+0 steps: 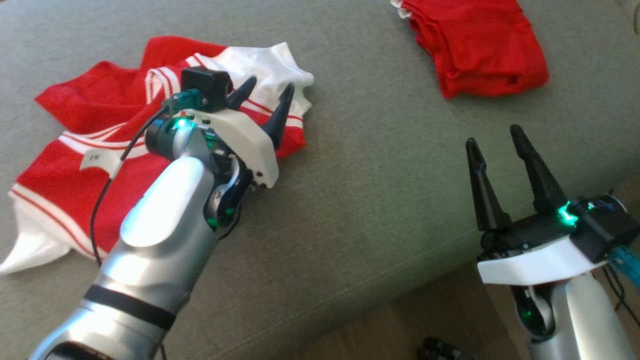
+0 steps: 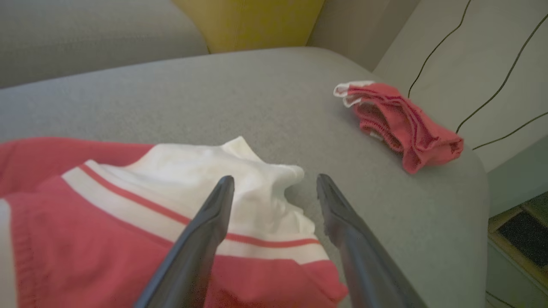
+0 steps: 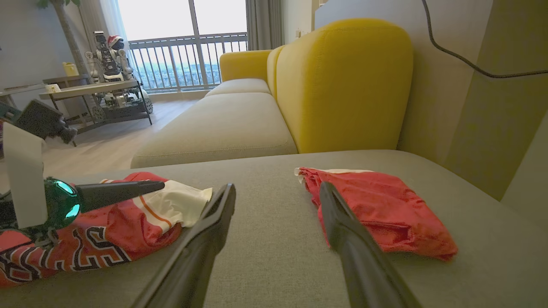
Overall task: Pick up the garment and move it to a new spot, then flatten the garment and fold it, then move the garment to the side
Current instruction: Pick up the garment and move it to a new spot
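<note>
The red-and-white jersey [image 1: 55,185] lies crumpled on the grey sofa cushion [image 1: 380,150], directly beneath the left jaws and extending behind them. The left jaws are released: the two fingers stand spread apart with nothing between them, and their tips hover just above the jersey's white trimmed edge [image 2: 239,179]. The right jaws are likewise released and empty, and are positioned at the near edge of the cushion, well apart from the jersey. A second, folded red garment [image 1: 480,45] lies ahead of the right jaws and off to the far right of the left jaws. It is not in contact with either. Judged from this layout, the jersey is set down at its spot and the flattening step is in hand: the fabric is bunched, with overlapping folds and one white corner turned over. The next move calls for each set of jaws to close on a separate edge or corner of the jersey. The right jaws must first travel across toward the fabric. The jaws then draw apart to spread the jersey flat.
</note>
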You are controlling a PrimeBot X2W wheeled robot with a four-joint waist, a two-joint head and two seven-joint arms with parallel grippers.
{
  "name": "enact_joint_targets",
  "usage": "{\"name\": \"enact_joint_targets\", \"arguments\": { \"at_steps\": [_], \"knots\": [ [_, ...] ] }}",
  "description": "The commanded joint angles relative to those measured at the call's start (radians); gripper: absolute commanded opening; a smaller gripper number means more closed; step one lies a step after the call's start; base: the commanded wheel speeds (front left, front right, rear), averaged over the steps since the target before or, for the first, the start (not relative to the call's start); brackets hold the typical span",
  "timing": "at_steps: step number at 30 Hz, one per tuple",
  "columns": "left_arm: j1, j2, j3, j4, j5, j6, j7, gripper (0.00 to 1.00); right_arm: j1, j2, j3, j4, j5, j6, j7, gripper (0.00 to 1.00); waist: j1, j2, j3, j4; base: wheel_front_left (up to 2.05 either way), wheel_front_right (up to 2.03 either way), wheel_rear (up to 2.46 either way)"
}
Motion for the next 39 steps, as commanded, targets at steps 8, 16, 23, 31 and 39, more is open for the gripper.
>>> {"name": "enact_joint_targets", "arguments": {
  "at_steps": [8,16,23,31,39],
  "knots": [
    [0.081,0.064,0.047,-0.186,0.053,0.077,-0.167,1.00,0.016,-0.007,0.044,-0.035,-0.031,0.000,-0.009,1.00,-0.0001,0.0000,-0.120,0.154,0.00,0.00,0.00],
    [0.305,0.138,0.127,-0.364,0.071,0.182,-0.262,1.00,0.053,-0.007,0.044,0.006,-0.047,0.000,-0.009,1.00,-0.0001,0.0000,-0.208,0.320,0.00,0.00,0.00],
    [0.532,0.173,0.175,-0.517,0.121,0.265,-0.273,1.00,0.126,-0.007,0.011,0.033,-0.054,0.000,-0.009,1.00,-0.0001,0.0000,-0.317,0.421,0.00,0.00,0.00],
    [0.749,0.165,0.239,-0.669,0.240,0.323,-0.273,1.00,0.199,-0.007,-0.030,0.020,-0.060,0.000,-0.009,1.00,-0.0001,0.0000,-0.377,0.453,0.00,0.00,0.00],
    [0.907,0.122,0.308,-0.697,0.332,0.275,-0.273,1.00,0.272,-0.007,-0.075,0.014,-0.066,0.000,-0.009,1.00,-0.0001,0.0000,-0.410,0.453,0.00,0.00,0.00]
  ]
}}
